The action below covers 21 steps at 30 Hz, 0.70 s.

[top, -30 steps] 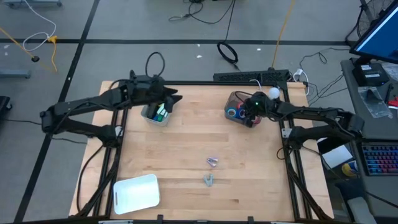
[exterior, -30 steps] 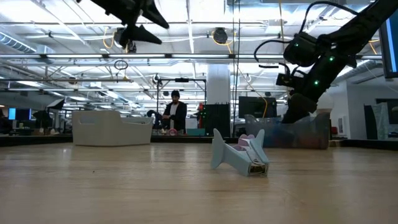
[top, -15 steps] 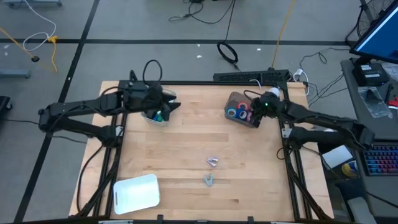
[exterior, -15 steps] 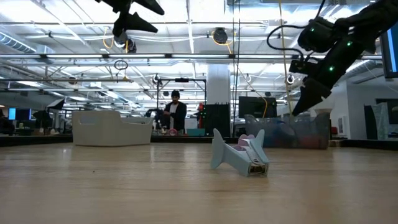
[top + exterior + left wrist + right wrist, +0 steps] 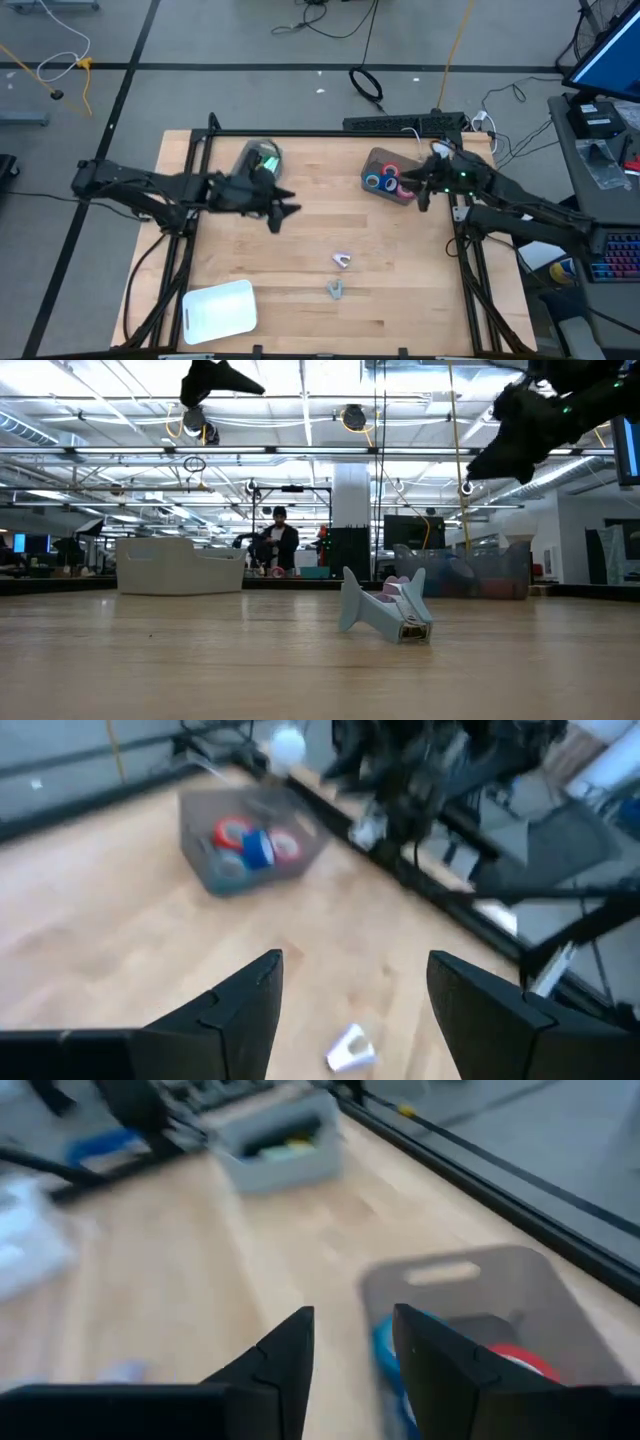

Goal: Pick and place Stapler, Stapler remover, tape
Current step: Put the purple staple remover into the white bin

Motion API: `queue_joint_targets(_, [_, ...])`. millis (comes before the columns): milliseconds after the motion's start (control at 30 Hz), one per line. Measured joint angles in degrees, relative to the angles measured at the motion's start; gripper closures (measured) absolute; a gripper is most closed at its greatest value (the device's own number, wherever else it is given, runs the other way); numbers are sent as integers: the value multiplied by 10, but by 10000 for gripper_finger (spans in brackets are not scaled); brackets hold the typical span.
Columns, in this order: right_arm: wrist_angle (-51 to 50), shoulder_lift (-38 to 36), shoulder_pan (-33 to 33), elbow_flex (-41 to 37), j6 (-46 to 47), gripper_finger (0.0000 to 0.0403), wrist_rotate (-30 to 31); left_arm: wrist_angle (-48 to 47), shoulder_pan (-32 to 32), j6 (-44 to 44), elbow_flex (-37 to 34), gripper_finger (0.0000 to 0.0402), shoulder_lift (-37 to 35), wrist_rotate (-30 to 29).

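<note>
Red and blue tape (image 5: 384, 182) rolls lie in a grey bin (image 5: 378, 160) at the far right, and they also show in the left wrist view as tape (image 5: 255, 845). Two small stapler removers, one lilac (image 5: 343, 260) and one grey (image 5: 335, 290), lie on the bare wood near the middle. In the low view the grey stapler remover lies on its side. A white bin (image 5: 258, 160) at the far left holds green and blue things; I cannot pick out a stapler. My left gripper (image 5: 285, 208) hangs open over the table, nearer than the white bin. My right gripper (image 5: 420, 197) hangs open at the grey bin's right edge.
A white flat lid (image 5: 220, 308) lies at the near left corner. Black frame rails (image 5: 470, 270) run along the table's left and right edges. Bare wood lies between the two bins and around the stapler removers. A person (image 5: 280, 540) stands far behind the table.
My left gripper has swung from above the white bin toward the table's near edge and middle, staying open. My right gripper has risen out of the grey bin and drawn back toward the table's right edge, tipping up from steeply down to a downward slant.
</note>
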Motion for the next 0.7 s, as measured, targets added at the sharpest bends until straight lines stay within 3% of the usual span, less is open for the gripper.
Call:
queue_joint_targets(333, [0,-110,0,0,41,273,-131,130,-93,-31,-1,153,151,-25])
queue_joint_targets(533, [-1,-152,0,0,69,273,-162,239,-108,71,0,153,240,-24])
queue_joint_targets(700, [-8,-171,0,0,85,273,-162,243,-103,148,31,153,289,-24])
